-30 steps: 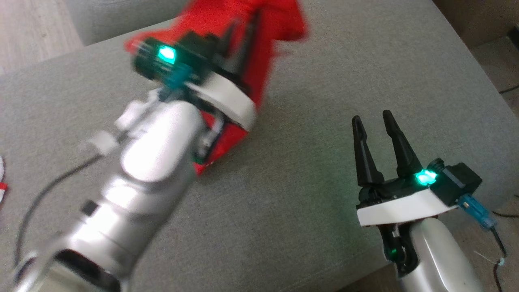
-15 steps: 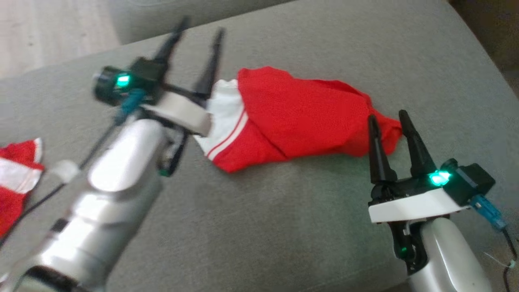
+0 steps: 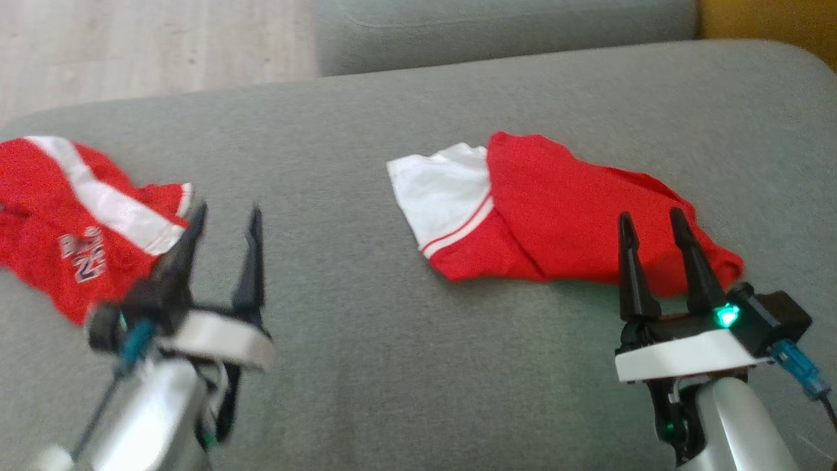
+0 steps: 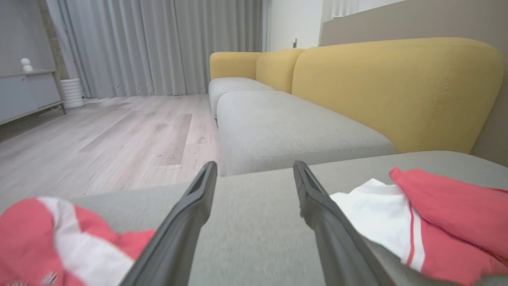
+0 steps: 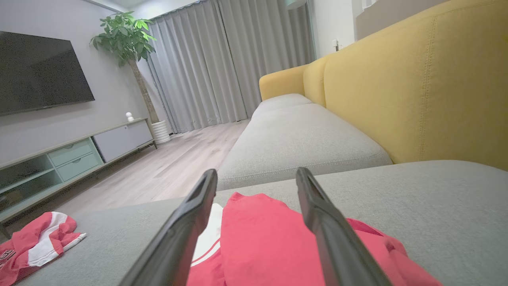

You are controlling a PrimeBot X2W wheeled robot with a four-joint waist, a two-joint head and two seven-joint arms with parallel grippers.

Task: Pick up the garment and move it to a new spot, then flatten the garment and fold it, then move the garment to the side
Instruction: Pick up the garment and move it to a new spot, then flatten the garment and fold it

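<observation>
Pincers: left pincer (image 3: 227,209) and right pincer (image 3: 651,214) spread, empty. The garment (image 3: 556,203) lies right of centre on the sofa seat (image 3: 366,340), apparently doubled over. Grip opposite edges; draw outward, low.

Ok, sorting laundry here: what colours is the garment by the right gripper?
The garment is red, with a white section and a thin red stripe; the head view shows it best.

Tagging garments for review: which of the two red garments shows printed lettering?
The striped red garment beside the left gripper, with white lettering; the white-sleeved red garment shows none.
</observation>
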